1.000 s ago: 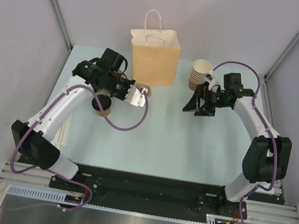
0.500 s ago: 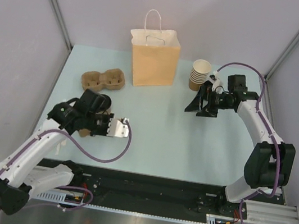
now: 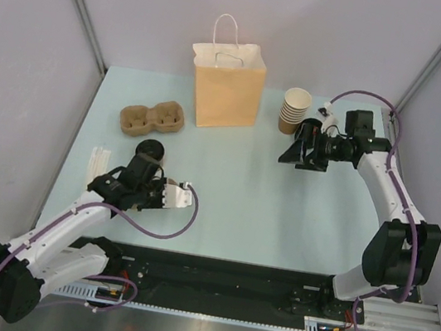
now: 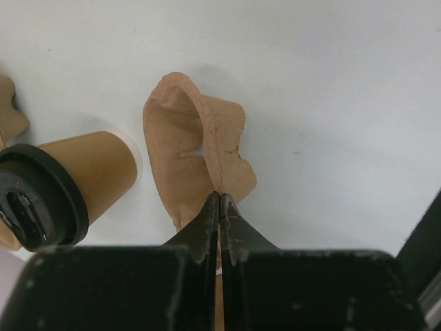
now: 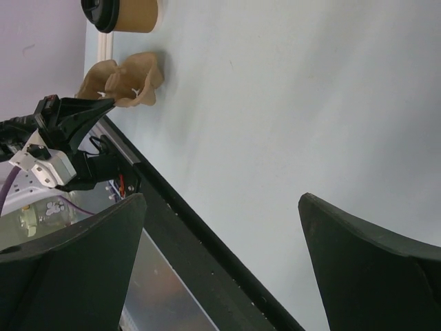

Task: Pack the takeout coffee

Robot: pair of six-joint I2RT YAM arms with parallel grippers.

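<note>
The takeout coffee [image 3: 149,153], a small kraft cup with a black lid, stands on the left of the table. It also shows in the left wrist view [image 4: 48,196] and the right wrist view [image 5: 124,12]. My left gripper [image 3: 156,196] [image 4: 220,196] is just in front of the cup, apart from it. It is shut on the edge of a crumpled brown pulp carrier piece [image 4: 196,148] [image 5: 124,83]. My right gripper [image 3: 307,146] [image 5: 222,200] is open and empty, high over the table in front of the cup stack. The paper bag [image 3: 227,83] stands upright at the back.
A two-cup pulp carrier [image 3: 152,117] lies left of the bag. A stack of lidless tan cups [image 3: 294,110] stands right of the bag, close to my right gripper. White sticks [image 3: 96,164] lie near the left edge. The table's near edge [image 5: 179,214] runs close to the left gripper.
My left arm has pulled back from beside the bag to the front left, uncovering the two-cup carrier. My right gripper has shifted slightly right.
</note>
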